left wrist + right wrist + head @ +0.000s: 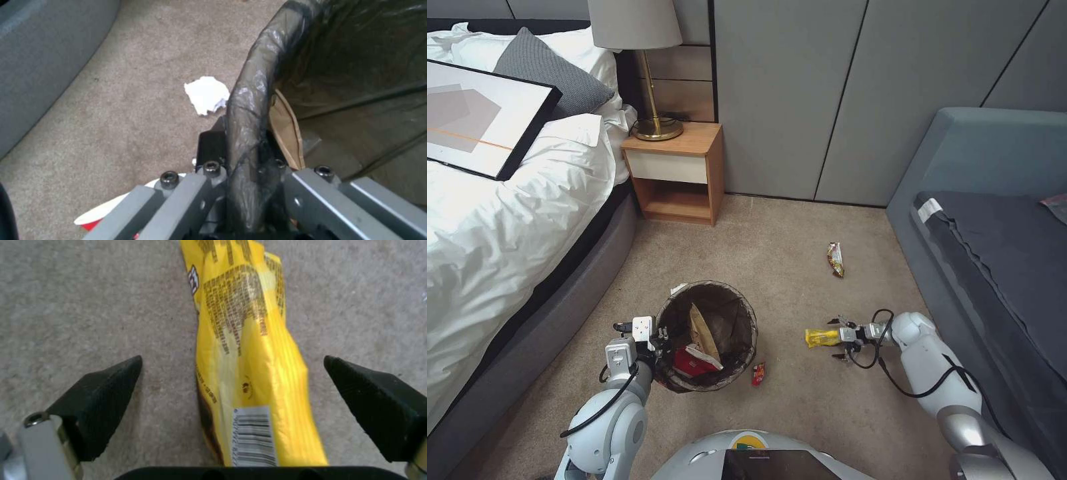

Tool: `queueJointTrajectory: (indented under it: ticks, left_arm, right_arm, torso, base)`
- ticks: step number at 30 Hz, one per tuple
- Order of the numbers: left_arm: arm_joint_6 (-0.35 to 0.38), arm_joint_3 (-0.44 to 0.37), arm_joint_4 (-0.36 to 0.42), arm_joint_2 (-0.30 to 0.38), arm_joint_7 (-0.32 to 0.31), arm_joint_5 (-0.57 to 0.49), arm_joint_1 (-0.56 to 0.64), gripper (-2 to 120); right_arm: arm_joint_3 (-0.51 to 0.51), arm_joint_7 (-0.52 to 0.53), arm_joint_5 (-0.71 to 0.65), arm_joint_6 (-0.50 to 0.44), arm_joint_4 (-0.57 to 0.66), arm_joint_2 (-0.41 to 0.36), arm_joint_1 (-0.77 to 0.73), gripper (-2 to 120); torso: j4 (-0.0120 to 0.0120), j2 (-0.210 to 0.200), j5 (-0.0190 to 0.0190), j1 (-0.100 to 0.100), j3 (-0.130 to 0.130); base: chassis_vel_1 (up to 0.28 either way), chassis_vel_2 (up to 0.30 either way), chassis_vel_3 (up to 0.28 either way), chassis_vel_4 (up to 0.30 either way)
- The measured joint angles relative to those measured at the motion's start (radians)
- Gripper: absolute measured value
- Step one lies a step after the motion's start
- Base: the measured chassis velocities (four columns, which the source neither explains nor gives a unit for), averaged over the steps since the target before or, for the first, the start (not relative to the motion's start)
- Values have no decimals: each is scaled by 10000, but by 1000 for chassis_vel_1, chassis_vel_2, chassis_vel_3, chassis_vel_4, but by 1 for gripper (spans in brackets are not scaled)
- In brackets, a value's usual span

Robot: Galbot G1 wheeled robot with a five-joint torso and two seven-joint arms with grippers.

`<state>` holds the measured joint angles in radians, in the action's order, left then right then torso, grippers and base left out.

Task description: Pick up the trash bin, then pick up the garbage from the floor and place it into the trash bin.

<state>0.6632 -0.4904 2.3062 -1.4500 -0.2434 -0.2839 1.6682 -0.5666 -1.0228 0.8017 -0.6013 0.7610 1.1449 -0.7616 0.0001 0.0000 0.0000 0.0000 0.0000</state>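
My left hand is clamped on the trash bin rim to carry it; my right hand, fingers apart, straddles the yellow wrapper, ready to close.

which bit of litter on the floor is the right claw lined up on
The yellow wrapper, lying between the open right claw. The small red wrapper and the multicoloured wrapper lie apart.

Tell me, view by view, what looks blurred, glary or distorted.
Head view: wide-angle bending, wall panels splay; lighting even. Left wrist view: soft throughout, glare on the trash bin liner clamped by the left gripper. Right wrist view: yellow wrapper print smeared, between the open right gripper fingers.
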Motion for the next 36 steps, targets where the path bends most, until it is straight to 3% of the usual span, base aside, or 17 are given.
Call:
queueJointTrajectory:
  ticks: [3, 5, 9, 27, 36]
  left_arm:
    - [0, -4, 1, -18, 0, 4, 2, 3]
    - [0, -2, 1, -38, 0, 13, 3, 3]
    - [0, 0, 3, -64, 1, 29, 17, 3]
    - [0, -35, -46, -80, 11, 23, -24, 3]
    - [-2, -23, -115, -85, 19, 25, -44, 3]
  right_arm:
    - [30, 163, 16, 18, -203, 9, 86, 88]
    - [59, 255, 53, 35, -446, 75, 205, 79]
    - [73, 392, 125, 60, -906, 236, 422, 73]
    - [142, 720, 138, 180, -1121, 153, 404, 73]
    - [102, 576, -110, 243, -604, -113, 40, 68]
  torso:
    - [-3, 0, -2, 0, 0]
    - [-12, 3, -23, -1, -2]
    - [-14, 5, -28, -2, -3]
    - [2, 3, 3, -2, -1]
    - [12, 0, 20, -1, 1]
  base:
    - [0, 0, 0, 0]
    - [0, 0, 0, 0]
    - [0, 0, 0, 0]
    - [0, 0, 0, 0]
    - [0, 0, 0, 0]
